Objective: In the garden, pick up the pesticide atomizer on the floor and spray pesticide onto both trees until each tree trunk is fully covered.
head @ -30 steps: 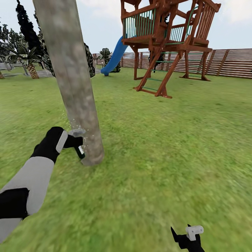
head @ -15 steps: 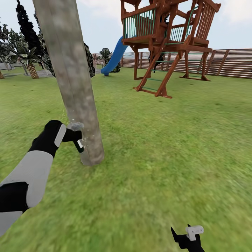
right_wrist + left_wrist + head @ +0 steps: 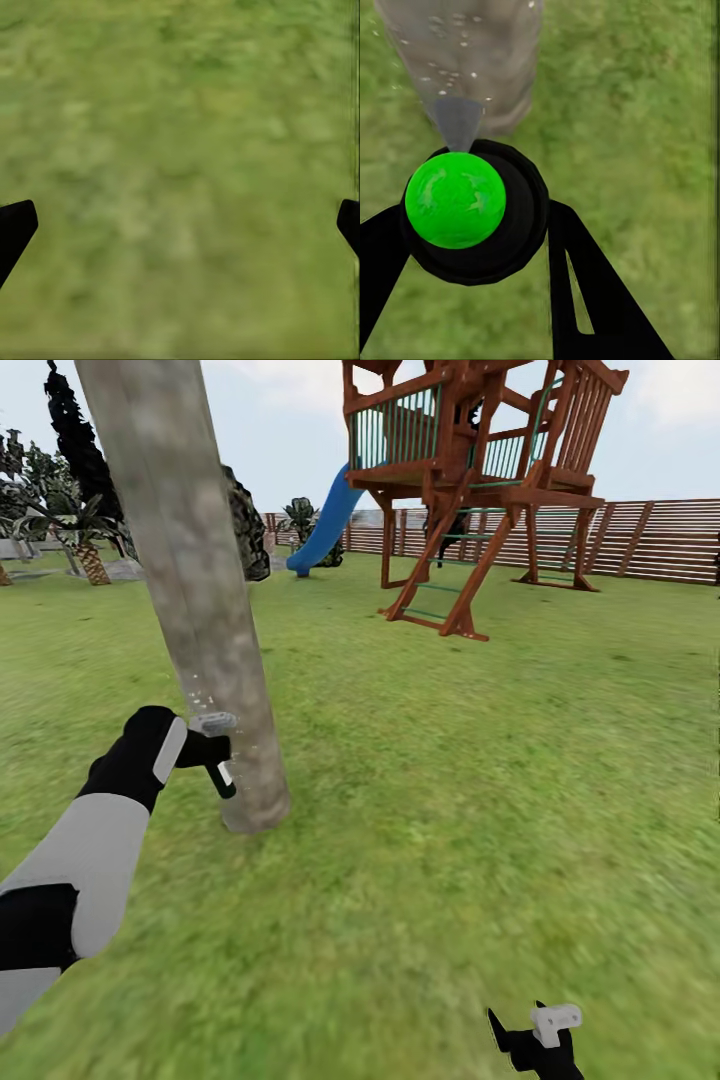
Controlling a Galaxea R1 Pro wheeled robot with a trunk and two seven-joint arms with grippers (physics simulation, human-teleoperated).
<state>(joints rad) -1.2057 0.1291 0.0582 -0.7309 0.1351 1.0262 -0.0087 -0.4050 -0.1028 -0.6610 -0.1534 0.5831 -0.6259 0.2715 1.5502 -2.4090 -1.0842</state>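
A thick, leaning grey-brown tree trunk (image 3: 200, 610) rises from the grass floor (image 3: 450, 810) at the left. My left gripper (image 3: 212, 752) is shut on the pesticide atomizer (image 3: 224, 775) close against the trunk's lower part. The atomizer's grey nozzle (image 3: 213, 722) points at the bark. Whitish pesticide specks (image 3: 194, 687) float beside the trunk. In the left wrist view the atomizer's green ball (image 3: 455, 199) sits in a black round body between my fingers (image 3: 585, 285), and specks (image 3: 450, 75) dot the tree trunk (image 3: 502, 52). My right gripper (image 3: 535, 1040) hangs open over grass (image 3: 180, 150).
A red-brown wooden play tower (image 3: 480, 470) with a blue slide (image 3: 325, 525) stands on the lawn behind. A brown slat fence (image 3: 650, 540) closes the far side. A palm (image 3: 90, 555) and dark trees (image 3: 75, 440) stand at the far left.
My left gripper with the atomizer has risen a little along the trunk. The trunk has shifted slightly left in the picture while the play tower stays put. The right gripper has not moved.
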